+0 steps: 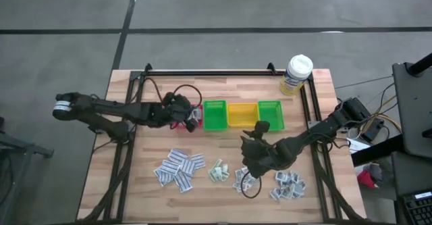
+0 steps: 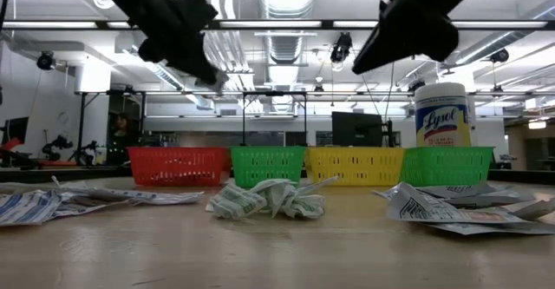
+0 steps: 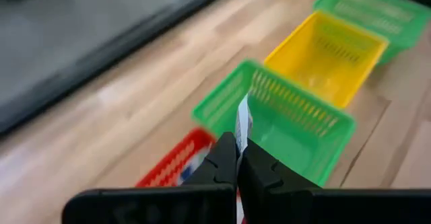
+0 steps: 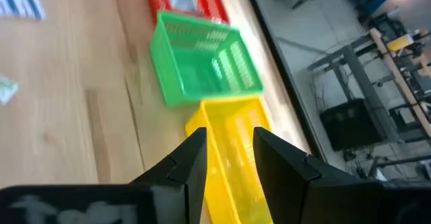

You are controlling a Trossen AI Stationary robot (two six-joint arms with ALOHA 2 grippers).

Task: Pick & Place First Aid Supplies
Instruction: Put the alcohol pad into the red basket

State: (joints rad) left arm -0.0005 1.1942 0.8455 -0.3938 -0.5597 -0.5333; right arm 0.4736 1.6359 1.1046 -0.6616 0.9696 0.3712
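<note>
Left gripper [image 1: 191, 115] hangs over the red bin [image 1: 194, 114] at the left end of the bin row, jaws closed on a small white packet [image 3: 243, 124] that stands up edge-on from between the fingertips (seen in the left wrist view). Some white paper already lies in the red bin.

Along the back of the counter [image 1: 135, 184], left to right: red bin, green bin [image 1: 214, 115], yellow bin [image 1: 242, 114], second green bin [image 1: 270, 113], all touching in a row. Behind the right end stands a white-capped bottle [image 1: 296, 73] with a yellow label.

First aid supplies lie loose on the front half of the counter in four clusters: a spread of strip-shaped packets [image 1: 179, 169] at left, a small crumpled greenish bunch [image 1: 217, 171] near the middle, a small pile [image 1: 243, 179] under the right arm, and a heap of squarish packets [image 1: 289, 185] at right.

Right gripper [image 1: 257, 129] is raised above the counter just in front of the yellow bin, jaws parted with nothing between them (right wrist view shows the yellow bin through the gap). It is clear of the piles.
</note>
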